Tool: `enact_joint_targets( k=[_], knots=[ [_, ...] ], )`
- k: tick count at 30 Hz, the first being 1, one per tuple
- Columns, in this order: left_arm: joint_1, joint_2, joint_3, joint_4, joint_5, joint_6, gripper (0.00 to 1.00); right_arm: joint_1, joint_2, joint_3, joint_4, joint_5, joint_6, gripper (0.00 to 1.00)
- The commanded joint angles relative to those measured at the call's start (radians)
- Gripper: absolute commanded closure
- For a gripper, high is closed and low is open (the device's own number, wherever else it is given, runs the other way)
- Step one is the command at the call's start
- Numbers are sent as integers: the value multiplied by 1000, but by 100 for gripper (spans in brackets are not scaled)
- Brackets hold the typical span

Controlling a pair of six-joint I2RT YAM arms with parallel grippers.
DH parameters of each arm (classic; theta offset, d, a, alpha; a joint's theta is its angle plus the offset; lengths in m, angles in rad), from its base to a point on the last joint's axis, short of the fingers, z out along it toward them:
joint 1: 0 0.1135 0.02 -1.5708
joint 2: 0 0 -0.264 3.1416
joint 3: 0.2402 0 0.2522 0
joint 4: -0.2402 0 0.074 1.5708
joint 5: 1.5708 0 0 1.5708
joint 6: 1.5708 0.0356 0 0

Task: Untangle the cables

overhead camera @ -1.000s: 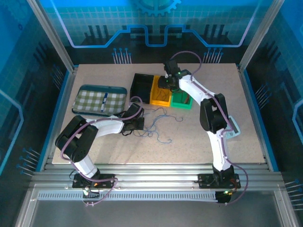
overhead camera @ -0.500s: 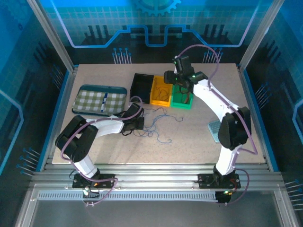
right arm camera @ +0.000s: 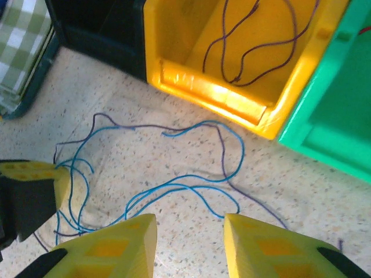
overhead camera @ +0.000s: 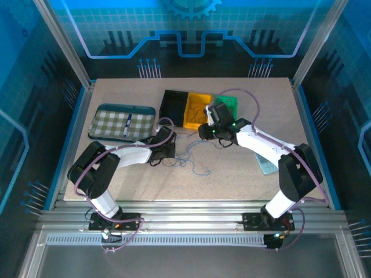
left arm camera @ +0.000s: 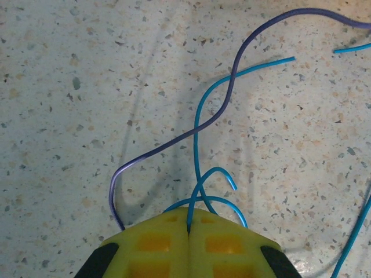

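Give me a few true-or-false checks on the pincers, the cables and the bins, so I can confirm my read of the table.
1. The left pincer is shut on a blue cable. True.
2. The right pincer is clamped on a cable. False: its jaws stand apart above the tangle, holding nothing.
3. A dark cable lies inside the yellow bin. True.
4. The green bin stands left of the black bin. False: from left to right the bins run black, yellow, green.

Cables [overhead camera: 190, 152] (thin, blue & purple) lie loosely tangled.
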Motion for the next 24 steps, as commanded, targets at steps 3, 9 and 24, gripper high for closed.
enact_joint_targets(
  k=[3,9,24],
  knots=[
    [-12,-31,-22,-21,-29,-20,100,7,94,12,70,-19,18,64],
    [-15,-41,-24,-27,-32,-15,100,4,237,86,47,-1,-4,62],
    [-17,-58,-29,-42,-39,-8,100,-17,409,239,-11,69,-53,67]
  ],
)
